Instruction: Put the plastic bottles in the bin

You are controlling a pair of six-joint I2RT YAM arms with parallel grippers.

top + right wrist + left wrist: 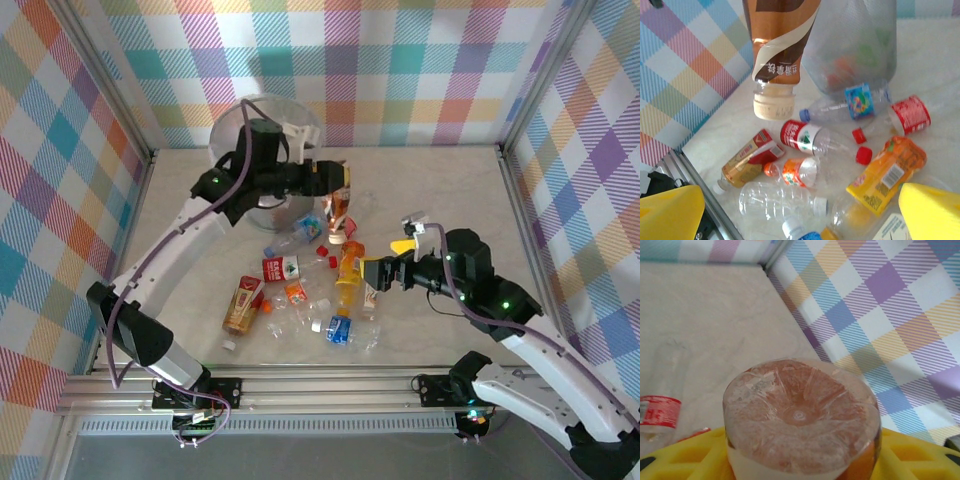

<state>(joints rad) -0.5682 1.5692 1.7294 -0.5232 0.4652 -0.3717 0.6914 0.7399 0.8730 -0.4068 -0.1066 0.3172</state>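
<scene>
Your left gripper (336,182) is gripping a brown bottle (339,212) near its base, with the jaws partly closed against it. The bottle is hanging upside down, its cream cap (772,107) pointing to the table (440,190). In the left wrist view its round base is facing the camera between the two yellow fingers (685,455). It is hanging close beside the bin (230,120), to the right of it in the top view. The bin is standing at the far edge of the table. Some coloured shapes are showing through its clear liner, too blurred to name.

Your right gripper (381,271) is hovering high over the heap of bottles with its jaws spread wide, and it is holding nothing. Below it an orange bottle (887,172) is lying on its side. Close around it are lying a red-and-white-label bottle (805,136), a gold and red bottle (747,162), a small orange-label bottle (792,172) and a clear white-cap bottle (777,200). A blue-label bottle (856,102) is lying next to the bin. Two red caps (863,155) are showing among them, still on their bottles.
</scene>
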